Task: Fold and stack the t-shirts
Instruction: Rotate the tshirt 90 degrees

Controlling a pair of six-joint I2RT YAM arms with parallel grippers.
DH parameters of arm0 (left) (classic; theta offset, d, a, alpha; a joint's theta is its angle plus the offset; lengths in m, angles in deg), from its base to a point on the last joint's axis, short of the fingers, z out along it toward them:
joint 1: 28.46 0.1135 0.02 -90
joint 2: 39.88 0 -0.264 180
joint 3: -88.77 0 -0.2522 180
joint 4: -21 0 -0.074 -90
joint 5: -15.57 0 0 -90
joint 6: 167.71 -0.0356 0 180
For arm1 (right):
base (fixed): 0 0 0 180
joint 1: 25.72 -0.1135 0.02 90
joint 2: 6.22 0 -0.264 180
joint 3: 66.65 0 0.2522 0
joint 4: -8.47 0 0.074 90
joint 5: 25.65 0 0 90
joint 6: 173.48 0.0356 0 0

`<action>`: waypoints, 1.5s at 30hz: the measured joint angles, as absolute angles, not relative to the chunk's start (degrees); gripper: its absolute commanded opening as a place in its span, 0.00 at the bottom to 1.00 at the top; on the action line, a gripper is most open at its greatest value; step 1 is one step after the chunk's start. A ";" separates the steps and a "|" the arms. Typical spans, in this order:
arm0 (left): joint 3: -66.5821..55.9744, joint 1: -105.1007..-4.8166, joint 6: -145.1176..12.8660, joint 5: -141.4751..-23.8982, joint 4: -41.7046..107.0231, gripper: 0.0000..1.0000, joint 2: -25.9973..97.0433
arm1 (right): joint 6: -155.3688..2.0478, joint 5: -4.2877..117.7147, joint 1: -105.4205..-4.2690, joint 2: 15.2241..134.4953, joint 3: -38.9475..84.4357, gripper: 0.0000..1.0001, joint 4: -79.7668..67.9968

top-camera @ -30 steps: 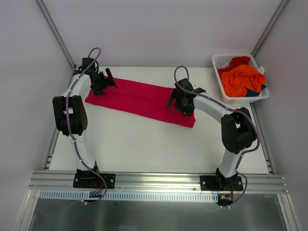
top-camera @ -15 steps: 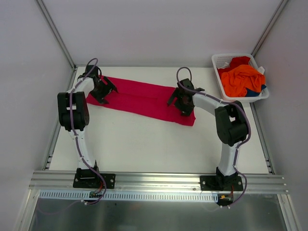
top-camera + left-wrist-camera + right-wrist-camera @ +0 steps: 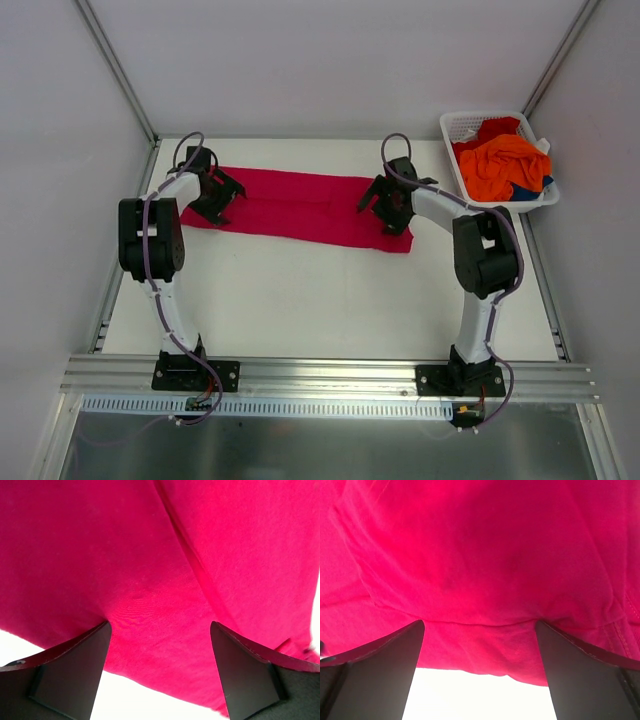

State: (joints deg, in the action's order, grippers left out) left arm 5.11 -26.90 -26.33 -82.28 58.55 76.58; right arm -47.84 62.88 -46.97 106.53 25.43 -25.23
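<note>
Top external view shows the pink shirt [image 3: 300, 208] lying flat on the counter [image 3: 320, 300] as a long, narrow strip, already folded lengthwise, running from far left toward the centre-right. The left pincer [image 3: 215, 196] sits over the strip's left end and the right pincer [image 3: 392, 204] over its right end. In both wrist views the jaws stand wide apart with pink cloth lying between them, so each pincer is open and grips nothing; the left pincer's fingertips [image 3: 80, 650] look to rest at or just above the near edge of the cloth. The other shirts, an orange shirt [image 3: 505, 165] on top with red and blue beneath, wait in the white basket [image 3: 455, 125] at the far right corner. The likely next step is to pinch both ends and fold the strip across. The risks: a pincer may close on the top layer only, pulling the lengthwise fold open; the two may catch unequal amounts, so the fold comes out skewed; or the fingertips may push the hem along the smooth counter and bunch it instead of getting under it
</note>
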 measured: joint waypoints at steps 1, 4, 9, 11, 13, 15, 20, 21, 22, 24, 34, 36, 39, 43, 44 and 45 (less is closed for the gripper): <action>4.09 -27.16 -26.05 -82.15 58.55 0.82 75.90 | -48.23 62.66 -46.25 107.01 26.16 0.99 -25.41; 2.27 -28.19 -25.76 -81.50 58.55 0.82 74.59 | -50.31 62.38 -44.59 109.59 30.05 0.99 -26.83; -2.84 -31.49 -25.52 -80.29 57.99 0.82 70.94 | -54.53 62.64 -43.59 115.58 39.55 1.00 -30.30; -7.24 -33.80 -24.54 -79.86 57.75 0.82 67.71 | -56.10 62.94 -43.41 117.74 43.14 0.99 -31.57; -11.74 -36.62 -23.01 -79.75 58.10 0.82 64.28 | -57.54 63.19 -43.32 119.66 46.26 1.00 -32.47; -15.24 -39.40 -21.41 -79.73 58.60 0.82 61.46 | -59.03 63.40 -43.30 121.94 49.91 0.99 -33.41; -21.57 -47.18 -16.10 -79.51 59.91 0.83 56.10 | -62.20 61.46 -43.15 130.35 64.25 1.00 -38.09; -22.36 -49.19 -14.86 -79.33 60.19 0.83 55.42 | -62.81 60.91 -43.15 132.91 68.62 0.99 -38.79; -22.93 -51.25 -13.74 -79.24 60.52 0.83 54.90 | -63.27 60.43 -43.15 135.16 72.36 0.99 -39.27; -23.56 -55.51 -11.99 -79.42 61.09 0.83 54.53 | -64.12 59.84 -43.39 138.79 78.48 1.00 -39.97; -20.68 -66.44 -12.74 -79.92 63.60 0.84 56.01 | -64.67 53.74 -46.23 143.75 85.30 0.99 -33.56; -19.72 -67.14 -14.83 -79.83 64.67 0.85 55.36 | -64.71 52.21 -46.60 143.75 85.39 0.99 -33.36; -18.75 -66.85 -19.62 -78.87 66.34 0.86 50.66 | -65.43 51.99 -46.86 141.72 84.08 0.99 -33.43; -18.49 -63.77 -25.92 -78.35 67.12 0.87 42.11 | -65.54 53.55 -46.95 132.73 77.63 1.00 -34.35; -18.51 -62.44 -28.04 -78.35 67.17 0.87 40.39 | -65.54 54.03 -47.04 130.46 76.40 0.99 -34.48; -18.67 -61.30 -29.65 -78.33 67.19 0.87 39.36 | -65.56 54.55 -47.13 127.14 74.90 0.99 -34.70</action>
